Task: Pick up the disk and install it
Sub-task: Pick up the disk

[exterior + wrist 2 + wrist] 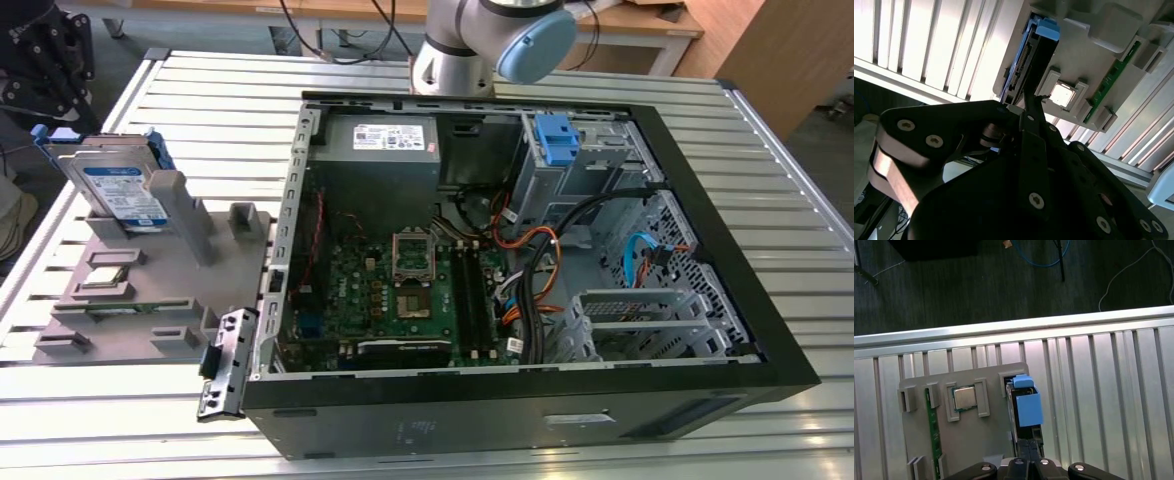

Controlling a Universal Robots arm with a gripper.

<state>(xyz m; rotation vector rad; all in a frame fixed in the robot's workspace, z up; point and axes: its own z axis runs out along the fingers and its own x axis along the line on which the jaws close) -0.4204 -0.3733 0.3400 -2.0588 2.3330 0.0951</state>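
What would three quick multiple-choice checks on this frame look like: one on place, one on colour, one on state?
1. Where is the disk?
A. Seated in a drive bay of the case
B. Standing in the grey holder, at the exterior view's left of the computer case
C. Lifted clear of everything

2. What colour is the disk's carrier bracket?
A. Blue
B. Red
C. Yellow

3. What state is the computer case in?
A. Closed, side panel fitted
B. Standing upright on its feet
C. Lying on its side, open, motherboard exposed

Answers:
1 B: the exterior view shows the disk upright in the holder's slot, outside the case.
2 A: both wrist views show blue plastic at the disk's end.
3 C: the exterior view looks straight down onto the board and cables.
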